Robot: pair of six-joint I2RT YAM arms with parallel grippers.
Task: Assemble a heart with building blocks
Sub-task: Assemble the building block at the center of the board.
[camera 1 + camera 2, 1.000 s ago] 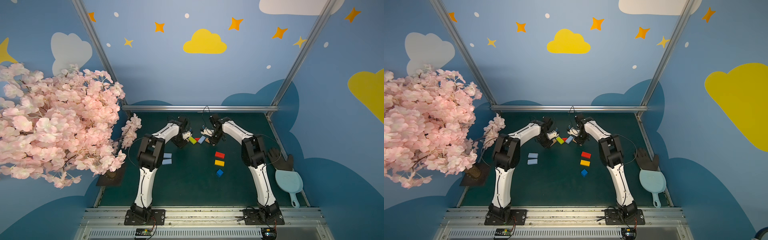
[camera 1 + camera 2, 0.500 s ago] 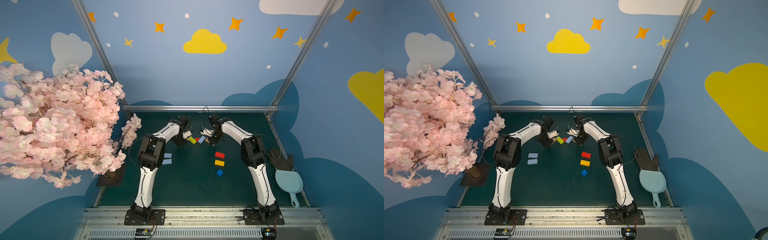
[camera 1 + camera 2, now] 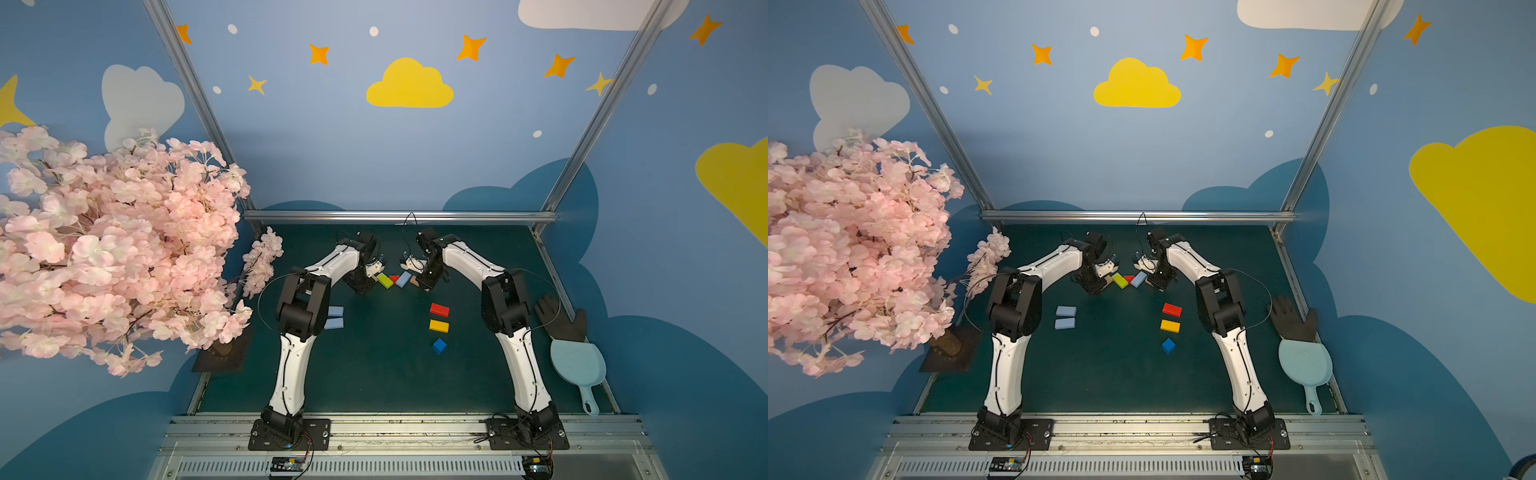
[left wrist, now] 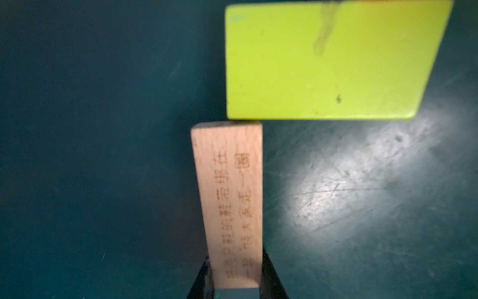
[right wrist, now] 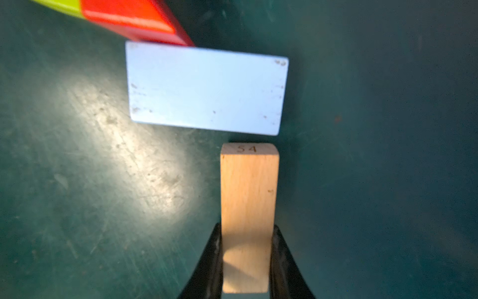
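At the table's [image 3: 374, 382] far middle nothing has shifted: the left gripper [image 4: 236, 274] stays clamped on a tan bar [image 4: 229, 202] at the lime bar [image 4: 326, 59], the right gripper [image 5: 245, 259] on a second tan bar [image 5: 249, 196] near the light blue bar [image 5: 207, 88], so the heart [image 3: 395, 278] is barely begun.

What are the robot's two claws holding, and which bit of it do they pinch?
The left gripper pinches a tan bar with writing by the sides of one end. The right gripper pinches a tan bar marked 54 the same way.

Ten blocks [image 3: 1171, 309], two arms [image 3: 1007, 365], one glove [image 3: 1292, 318], one scoop [image 3: 1305, 365], one tree [image 3: 851, 241].
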